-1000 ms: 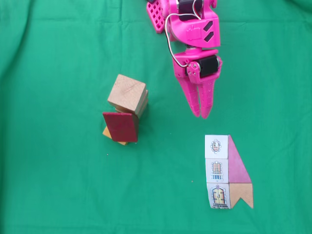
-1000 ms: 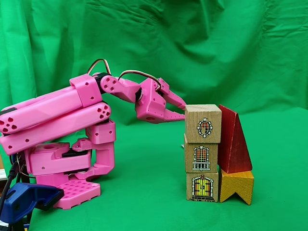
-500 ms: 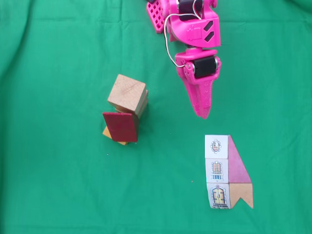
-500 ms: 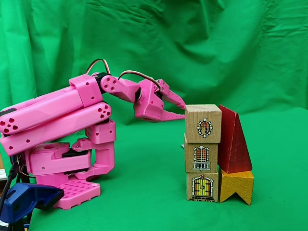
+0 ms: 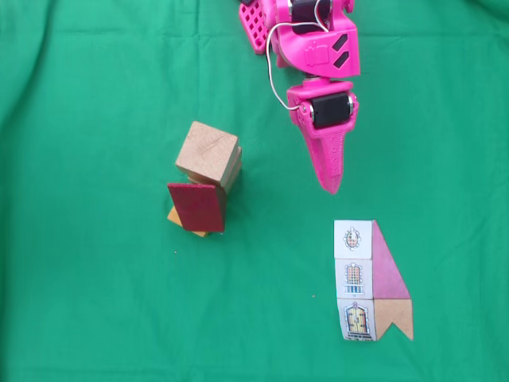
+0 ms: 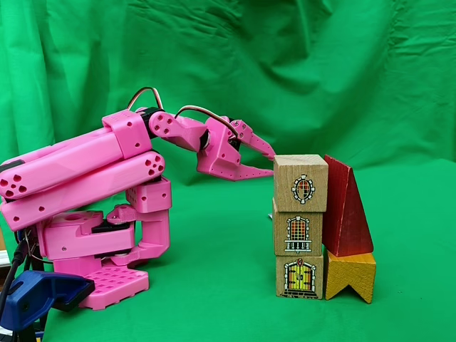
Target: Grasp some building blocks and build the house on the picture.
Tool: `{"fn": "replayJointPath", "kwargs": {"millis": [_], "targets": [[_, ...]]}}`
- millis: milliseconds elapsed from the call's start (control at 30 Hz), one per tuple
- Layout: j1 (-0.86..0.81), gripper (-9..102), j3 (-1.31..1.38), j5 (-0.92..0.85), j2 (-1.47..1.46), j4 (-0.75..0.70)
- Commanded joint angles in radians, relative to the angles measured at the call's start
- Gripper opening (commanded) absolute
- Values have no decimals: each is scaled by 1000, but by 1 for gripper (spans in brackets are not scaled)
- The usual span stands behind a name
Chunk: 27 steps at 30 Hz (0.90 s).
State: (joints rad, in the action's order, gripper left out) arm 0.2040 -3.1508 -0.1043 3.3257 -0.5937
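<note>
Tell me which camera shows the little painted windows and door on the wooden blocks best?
The side-on fixed view: the three stacked cubes face it, so the windows and door are plain. The top-down fixed view shows the stack from above, with bare wood and no paintings.

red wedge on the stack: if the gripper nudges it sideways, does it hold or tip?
The red wedge probably tips easily: it stands tall and narrow on the notched yellow block. It abuts the cube tower, so a push that way may topple all. Looks rigid wood.
</note>
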Motion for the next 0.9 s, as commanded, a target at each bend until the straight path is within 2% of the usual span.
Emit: {"fn": "replayJointPath", "kwargs": {"millis": [0,867], "targets": [[20,4,-20,-8,64,0],[5,4,-20,-8,55,2]]}}
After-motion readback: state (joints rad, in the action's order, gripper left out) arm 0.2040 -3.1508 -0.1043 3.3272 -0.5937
